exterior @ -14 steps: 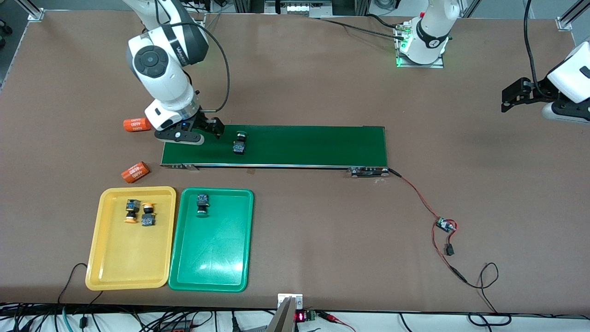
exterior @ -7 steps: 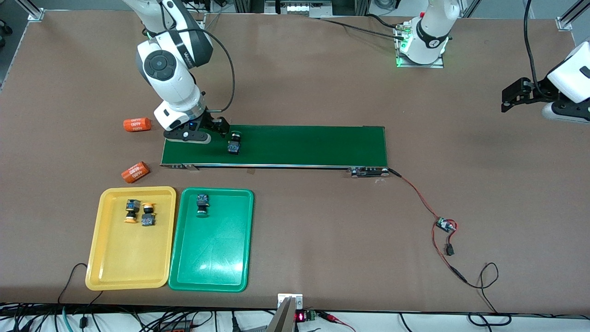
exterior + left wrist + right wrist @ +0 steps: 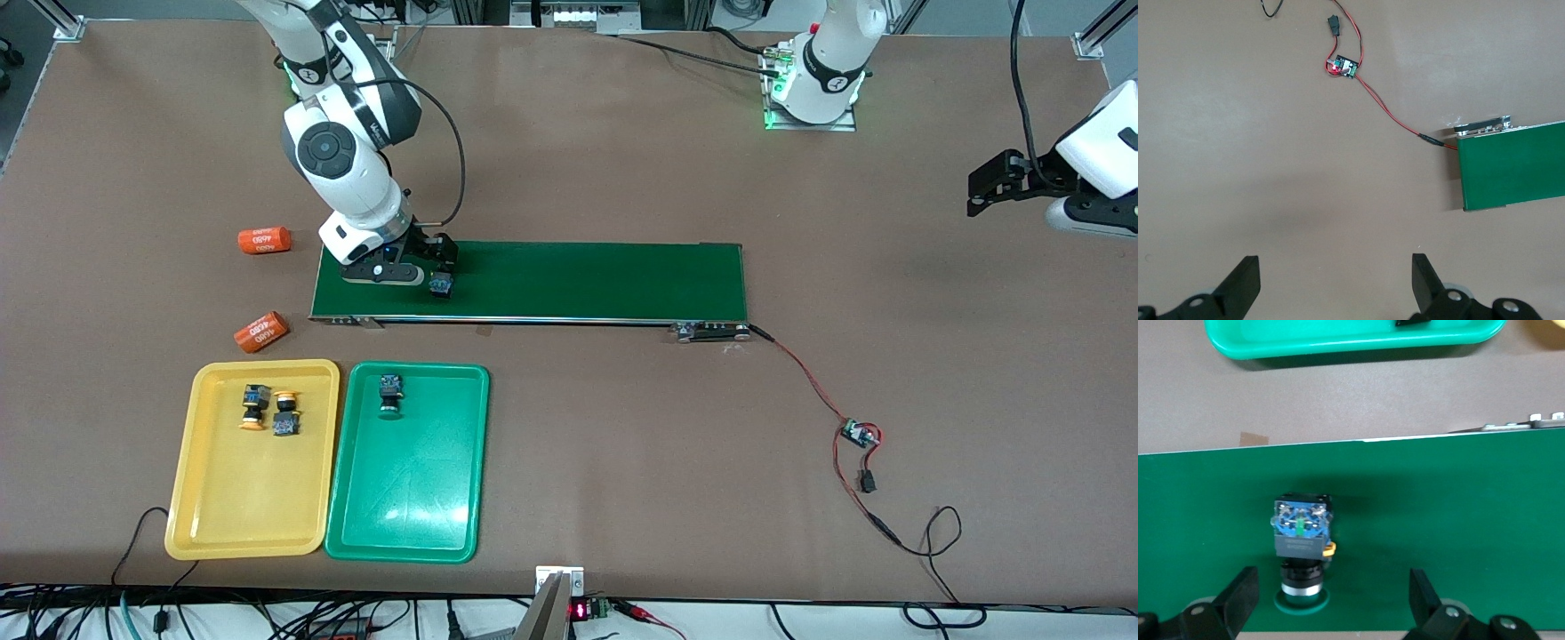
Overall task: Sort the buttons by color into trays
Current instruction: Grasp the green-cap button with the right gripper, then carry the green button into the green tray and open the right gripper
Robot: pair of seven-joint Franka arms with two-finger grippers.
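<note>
Pickup of the last green button (image 3: 1300,547) from the belt (image 3: 578,280) is in hand; it lies between the right gripper (image 3: 1331,603) fingers, spread wide, touching nothing. Next: lower, close, carry to the green tray (image 3: 418,498). Left gripper (image 3: 1335,283) waits wide open and empty over bare worktop (image 3: 1271,167).

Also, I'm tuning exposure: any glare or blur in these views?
Front view: a bright glare patch on the green tray. Right wrist view: the button on the conveyor belt looks slightly soft. Left wrist view: even light, no glare.
</note>
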